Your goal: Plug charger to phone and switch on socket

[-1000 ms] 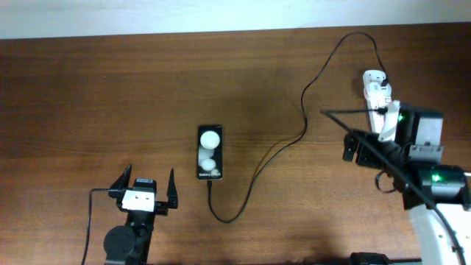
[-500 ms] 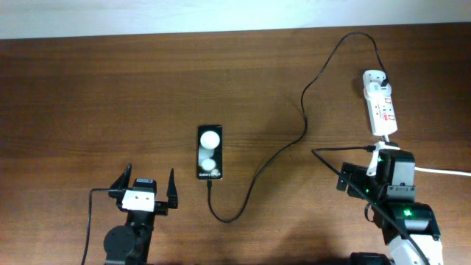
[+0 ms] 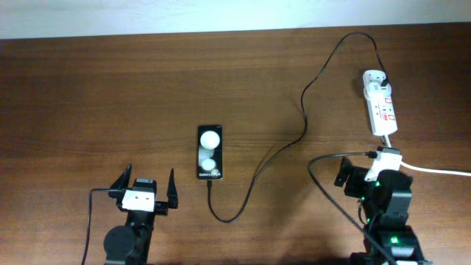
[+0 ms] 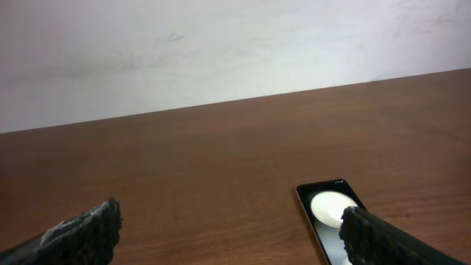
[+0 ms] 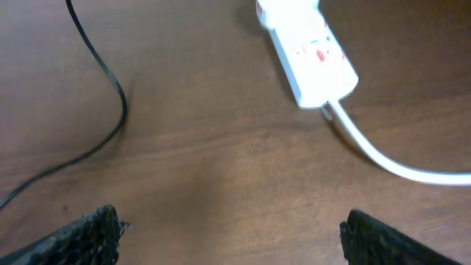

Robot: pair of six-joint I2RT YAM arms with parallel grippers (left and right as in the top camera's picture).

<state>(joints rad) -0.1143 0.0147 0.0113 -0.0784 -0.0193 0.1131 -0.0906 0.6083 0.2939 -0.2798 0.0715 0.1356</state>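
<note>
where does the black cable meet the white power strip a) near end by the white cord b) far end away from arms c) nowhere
b: overhead, the charger cable ends at the power strip's far end; the white cord leaves the near end.

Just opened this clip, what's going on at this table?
Neither arm holds anything. The left pincer sits open near the phone, apart from it. The right pincer is open too, facing the socket from its cord end. The charger runs from the socket's far end to the phone's near edge and looks plugged in; the switch state is unreadable.
</note>
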